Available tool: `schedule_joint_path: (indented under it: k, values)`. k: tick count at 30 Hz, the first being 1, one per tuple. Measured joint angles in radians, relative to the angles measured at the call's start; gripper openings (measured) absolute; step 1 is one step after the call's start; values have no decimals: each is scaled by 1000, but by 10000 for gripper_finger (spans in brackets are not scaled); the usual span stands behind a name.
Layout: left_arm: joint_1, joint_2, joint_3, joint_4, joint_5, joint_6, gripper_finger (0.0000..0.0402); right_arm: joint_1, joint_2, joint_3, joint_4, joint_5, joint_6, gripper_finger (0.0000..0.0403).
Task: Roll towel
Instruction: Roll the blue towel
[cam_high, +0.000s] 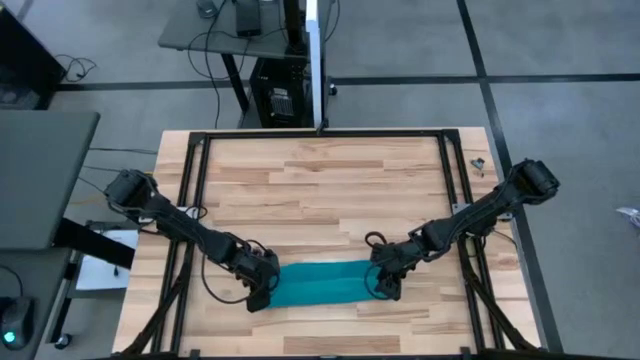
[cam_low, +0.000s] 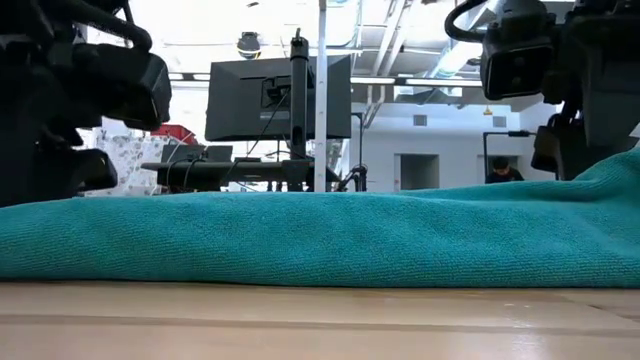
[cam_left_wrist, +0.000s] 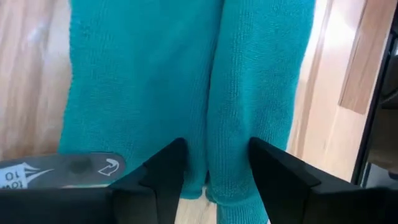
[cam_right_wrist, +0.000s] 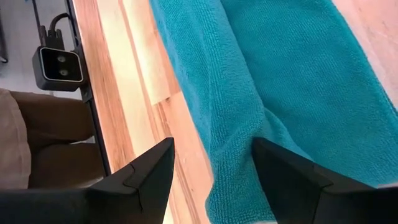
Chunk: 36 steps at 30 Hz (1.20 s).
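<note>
The teal towel (cam_high: 320, 283) lies as a long, narrow folded strip near the table's near edge, running left to right. A raised fold runs along its length (cam_left_wrist: 249, 93). My left gripper (cam_high: 262, 293) is at the strip's left end, closing on that fold (cam_left_wrist: 217, 168). My right gripper (cam_high: 382, 285) is at the strip's right end. It is open, its fingers (cam_right_wrist: 213, 168) standing on either side of the towel's long edge (cam_right_wrist: 217, 143), with bare wood showing beside one finger. In the low view the towel (cam_low: 320, 235) fills the width and rises toward the right. My left gripper has the towel's raised lengthwise fold (cam_left_wrist: 227, 177) between its two open fingers, at the strip's left end. The fingers come slanting down from the left and lie along the fold, which narrows between them. The towel's body rests on the table.
A black metal frame (cam_high: 190, 200) runs around the wooden table top (cam_high: 320, 190). A small camera box (cam_right_wrist: 57, 65) sits on the frame at the near edge, with a seated person's legs (cam_right_wrist: 37, 143) beyond it. The wood behind the towel is bare.
</note>
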Motion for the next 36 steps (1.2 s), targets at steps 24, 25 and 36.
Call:
schedule_joint_path:
  k: [24,25,36]
  values:
    - [74,-29,37,-187,25,53,23,21,0,0,-35,15,-3,210]
    - [74,-29,37,-175,24,53,30,21,0,0,-38,15,-3,210]
    - [101,-30,101,-314,24,136,94,2,-18,0,-50,15,-50,210]
